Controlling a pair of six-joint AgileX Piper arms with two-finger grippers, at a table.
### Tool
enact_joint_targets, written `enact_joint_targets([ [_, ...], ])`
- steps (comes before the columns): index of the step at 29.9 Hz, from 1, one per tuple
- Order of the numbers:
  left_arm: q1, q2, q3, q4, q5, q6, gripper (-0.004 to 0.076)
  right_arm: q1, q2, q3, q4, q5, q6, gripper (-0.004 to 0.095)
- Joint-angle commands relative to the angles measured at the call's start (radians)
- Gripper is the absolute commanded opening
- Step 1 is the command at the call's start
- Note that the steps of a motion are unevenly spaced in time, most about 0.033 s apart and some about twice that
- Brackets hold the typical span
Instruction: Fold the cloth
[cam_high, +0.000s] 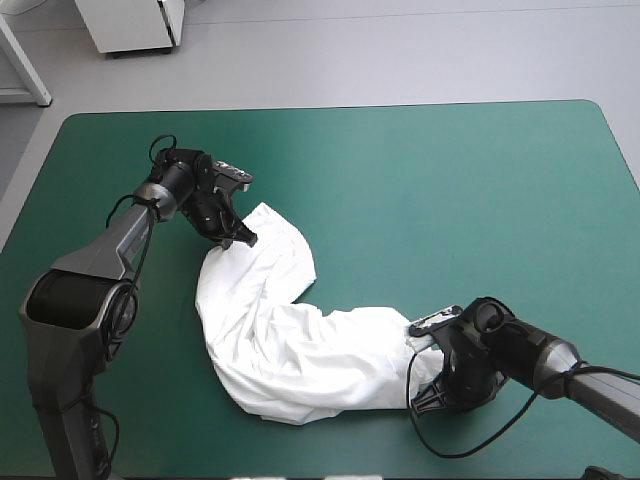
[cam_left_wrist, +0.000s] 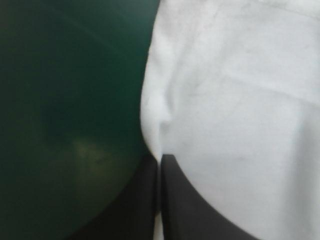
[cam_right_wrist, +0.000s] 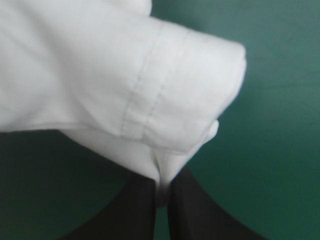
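A white T-shirt (cam_high: 290, 340) lies bunched in a long curved band on the teal-green desk (cam_high: 460, 200), left of centre. Its long axis bends like a hook, with one end pointing far-left and the other near-right. The left claw (cam_high: 241, 239) is clamped on the far end. The right claw (cam_high: 420, 350) is clamped on a stitched hem at the near end.
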Motion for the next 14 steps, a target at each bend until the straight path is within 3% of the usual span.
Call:
enact_joint_targets([
  [1,0.0,-0.058,-0.074,0.004,0.057,-0.01,-0.0022,-0.004,-0.06,-0.078,0.019,0.027,0.03,-0.0017],
  [8,0.0,-0.15,-0.255,0.004,0.132,-0.029,-0.0022,-0.004,-0.156,-0.376,-0.194,0.199,0.063,-0.0017],
  [14,0.0,-0.245,-0.45,-0.011,0.172,-0.038,-0.0022,-0.004,-0.169,-0.673,-0.353,0.201,0.063,-0.0017],
])
